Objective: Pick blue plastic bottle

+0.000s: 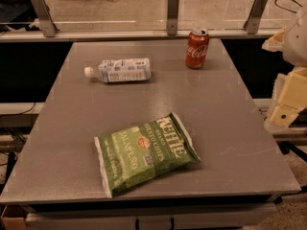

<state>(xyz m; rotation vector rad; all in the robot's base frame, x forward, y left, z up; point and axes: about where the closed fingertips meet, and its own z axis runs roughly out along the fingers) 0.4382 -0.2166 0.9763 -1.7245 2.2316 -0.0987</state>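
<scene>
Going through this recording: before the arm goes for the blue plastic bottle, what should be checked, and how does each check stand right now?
1. Target in view: the bottle lies on its side on the table, cap toward the left of the view: ok.
2. Nothing on or touching the bottle: ok.
3. The soda can stands upright, apart from the bottle: ok.
4. The chip bag lies nearer the front edge, apart from the bottle: ok.
5. The gripper is at the right edge of the view, beside the table, not over the bottle: not ok.
6. Gripper ready to grasp: ok.
</scene>
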